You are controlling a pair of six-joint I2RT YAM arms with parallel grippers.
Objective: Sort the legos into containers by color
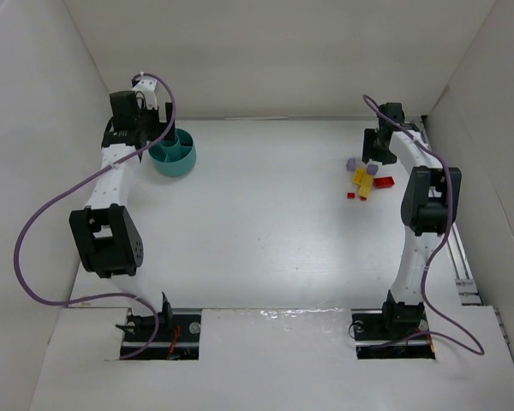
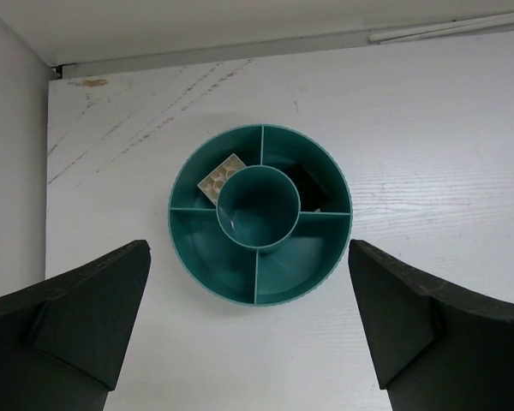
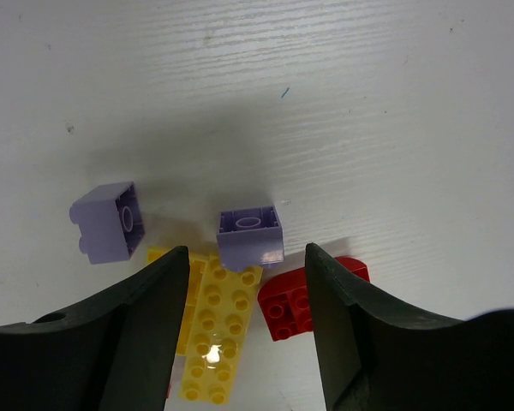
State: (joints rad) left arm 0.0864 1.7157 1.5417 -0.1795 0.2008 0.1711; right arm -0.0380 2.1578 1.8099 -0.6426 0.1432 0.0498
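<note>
The teal divided bowl (image 2: 240,295) sits on the table right under my left gripper (image 2: 248,248), whose jaws stand wide open and empty above it. A cream brick (image 2: 221,178) lies in its upper-left compartment and a dark piece (image 2: 308,184) in the upper-right one. In the top view the bowl (image 1: 173,156) is at the far left. The legos (image 1: 361,180) lie in a loose pile at the far right. My right gripper (image 3: 247,253) hovers open over them, straddling an upturned pale purple brick (image 3: 250,235), a long yellow brick (image 3: 214,330) and a red brick (image 3: 301,301), gripping none.
A second pale purple brick (image 3: 110,221) lies apart to the left of the pile. Another yellow brick (image 3: 161,255) is partly hidden by the left finger. White walls close in the table on three sides. Purple cables loop beside both arms.
</note>
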